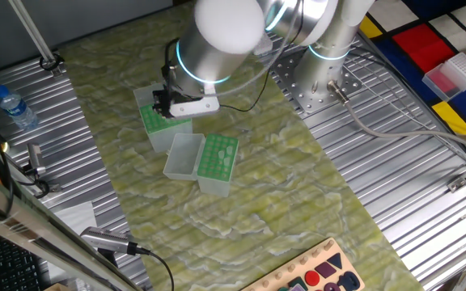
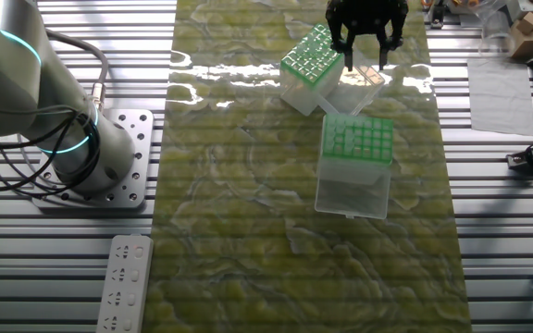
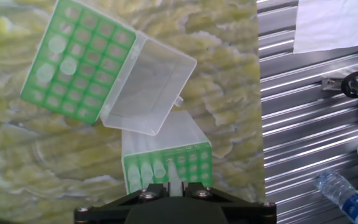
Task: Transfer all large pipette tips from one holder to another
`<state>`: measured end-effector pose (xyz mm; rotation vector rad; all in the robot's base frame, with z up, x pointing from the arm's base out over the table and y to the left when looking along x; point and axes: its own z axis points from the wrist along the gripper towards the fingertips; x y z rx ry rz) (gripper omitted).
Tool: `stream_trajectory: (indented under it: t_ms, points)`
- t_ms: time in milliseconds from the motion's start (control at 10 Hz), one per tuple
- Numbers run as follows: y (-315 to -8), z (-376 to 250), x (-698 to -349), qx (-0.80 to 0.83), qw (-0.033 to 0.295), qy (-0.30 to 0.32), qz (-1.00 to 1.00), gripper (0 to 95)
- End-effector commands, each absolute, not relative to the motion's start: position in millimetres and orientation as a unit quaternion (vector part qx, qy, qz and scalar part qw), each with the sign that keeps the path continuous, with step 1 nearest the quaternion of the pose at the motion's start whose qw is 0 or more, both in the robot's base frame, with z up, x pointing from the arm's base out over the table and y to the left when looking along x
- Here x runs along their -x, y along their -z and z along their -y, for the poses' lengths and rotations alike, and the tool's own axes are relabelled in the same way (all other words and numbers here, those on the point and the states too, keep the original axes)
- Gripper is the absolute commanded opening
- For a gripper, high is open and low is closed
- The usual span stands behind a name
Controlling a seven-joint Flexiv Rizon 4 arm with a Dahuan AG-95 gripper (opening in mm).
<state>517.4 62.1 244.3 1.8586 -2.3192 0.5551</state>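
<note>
Tool (image 2: 366, 57) observed from the other fixed view: I see black fingers (image 2: 346, 55) pointing down over the far holder (image 2: 311, 65), at the edge where that holder meets its open clear lid (image 2: 364, 81). From the hand view, I find one pale pipette tip (image 3: 175, 178) standing upright between the finger bases, so I record the tool (image 3: 174, 186) as closed on that tip, though the contact points themselves lie at the frame's lower edge and are partly cut off. That tip rises from the nearest row of the holder directly below, whose green rack plate (image 3: 169, 165) shows several more large pipette tips (image 3: 146, 171) in the same row to the left of the held one; the remaining wells there look open.

I note a second holder (image 3: 79, 62) further up in the hand view, tilted, well apart from the tool, with a few pale round tops (image 3: 55, 59) showing along its left columns. Its clear hinged lid (image 3: 151, 87) lies open and overlaps the first holder's clear box body. In the other fixed view this second holder (image 2: 357, 141) sits nearer the middle of the bench (image 2: 248, 231).

In one fixed view, I find the arm's wrist (image 1: 205, 52) covers part of the holder beneath it, and the tool itself cannot be judged there.
</note>
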Motion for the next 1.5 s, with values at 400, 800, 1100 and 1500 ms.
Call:
stream_trajectory:
  t_ms: [400, 800, 1100, 1500]
  points:
    - [-206.5, -117.6, -479.1, -0.229, 0.045, 0.037, 0.972, 38.0]
    - [-181.2, -166.7, -451.1, -0.148, 0.045, 0.059, 0.986, 38.0]
    - [-174.8, -175.9, -443.6, -0.132, 0.046, 0.063, 0.988, 38.0]
    - [-168.8, -177.7, -439.1, -0.136, 0.037, 0.061, 0.988, 19.0]
